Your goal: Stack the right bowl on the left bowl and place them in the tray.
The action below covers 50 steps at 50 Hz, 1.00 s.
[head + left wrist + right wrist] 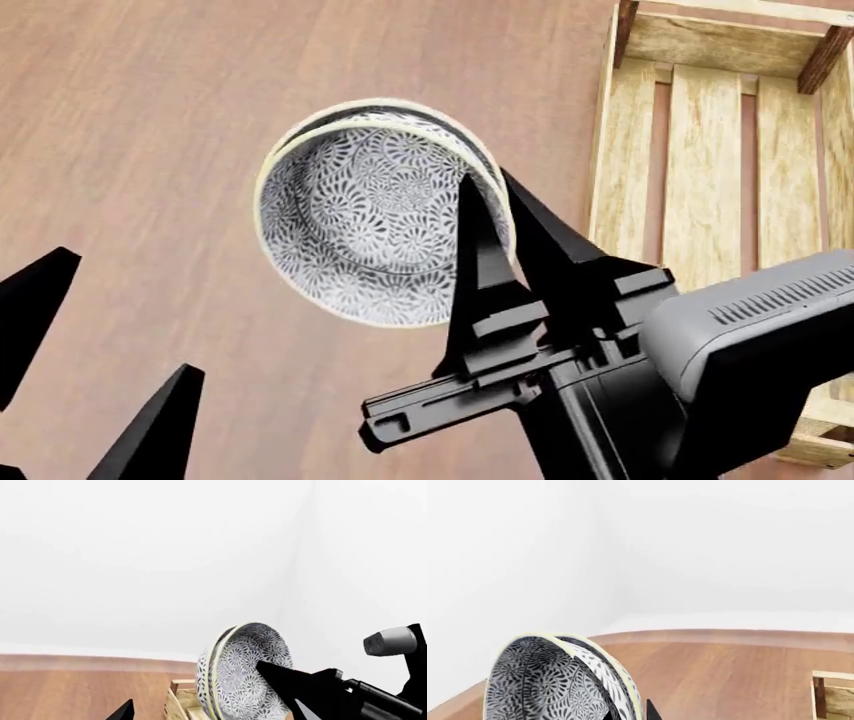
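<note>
The right gripper (491, 215) is clamped on the rim of two nested bowls (374, 215), one black tapered finger inside the rim and one outside. The bowls are round and shallow, with cream edges and a dense black-and-white floral pattern inside and out. They are held tilted, lifted above the brown wood-grain table (160, 150), just beside the tray (701, 170) and not in it. The tray is a light-wood crate with flat bottom slats, low sides and a darker corner post. The left gripper (94, 350) hangs apart from the bowls near the head view's lower left; its two pointed black fingers are spread, with nothing between them.
</note>
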{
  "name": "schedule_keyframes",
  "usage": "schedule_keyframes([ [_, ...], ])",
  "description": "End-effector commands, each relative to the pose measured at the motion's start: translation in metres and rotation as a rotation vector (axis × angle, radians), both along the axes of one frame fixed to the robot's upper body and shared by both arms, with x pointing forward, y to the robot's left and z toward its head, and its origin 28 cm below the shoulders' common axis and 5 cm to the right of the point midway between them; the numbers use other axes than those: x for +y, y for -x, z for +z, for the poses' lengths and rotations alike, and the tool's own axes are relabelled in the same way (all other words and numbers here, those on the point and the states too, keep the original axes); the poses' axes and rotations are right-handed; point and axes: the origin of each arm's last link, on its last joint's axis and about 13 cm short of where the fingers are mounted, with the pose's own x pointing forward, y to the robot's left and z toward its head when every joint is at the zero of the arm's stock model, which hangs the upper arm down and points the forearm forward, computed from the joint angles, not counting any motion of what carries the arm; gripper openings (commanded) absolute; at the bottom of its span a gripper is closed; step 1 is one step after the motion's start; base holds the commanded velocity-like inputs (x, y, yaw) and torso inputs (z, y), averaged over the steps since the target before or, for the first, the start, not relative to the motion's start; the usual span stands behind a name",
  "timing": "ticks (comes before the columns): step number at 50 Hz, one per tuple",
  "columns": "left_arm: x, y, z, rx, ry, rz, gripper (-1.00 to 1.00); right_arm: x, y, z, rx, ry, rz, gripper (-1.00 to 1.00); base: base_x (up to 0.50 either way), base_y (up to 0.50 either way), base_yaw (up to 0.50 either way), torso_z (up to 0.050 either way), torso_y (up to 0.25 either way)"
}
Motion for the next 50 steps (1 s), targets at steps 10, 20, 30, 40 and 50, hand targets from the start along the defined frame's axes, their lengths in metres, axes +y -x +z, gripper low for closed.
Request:
schedule_keyframes([
  [10, 0.004, 0.007, -0.023, -0.023, 0.064, 0.080, 1.00, -0.014, -0.038, 0.031, 0.005, -0.041, -0.185, -1.00, 0.00, 0.00, 0.00, 0.000, 0.001],
  [20, 0.009, 0.012, -0.025, -0.030, 0.105, 0.106, 1.00, -0.020, -0.055, 0.045, 0.028, -0.077, -0.253, -1.00, 0.00, 0.00, 0.00, 0.001, 0.001],
  [30, 0.009, 0.013, -0.030, -0.019, 0.118, 0.109, 1.00, -0.028, -0.079, 0.058, 0.094, -0.113, -0.357, -1.00, 0.00, 0.00, 0.00, 0.000, 0.001],
  [40, 0.008, 0.013, -0.032, -0.010, 0.121, 0.108, 1.00, -0.035, -0.097, 0.062, 0.158, -0.122, -0.453, -1.00, 0.00, 0.00, 0.00, 0.000, 0.001],
  [50, 0.010, 0.014, -0.030, -0.010, 0.138, 0.117, 1.00, -0.037, -0.116, 0.065, 0.270, -0.161, -0.563, -1.00, 0.00, 0.00, 0.00, 0.001, 0.001],
])
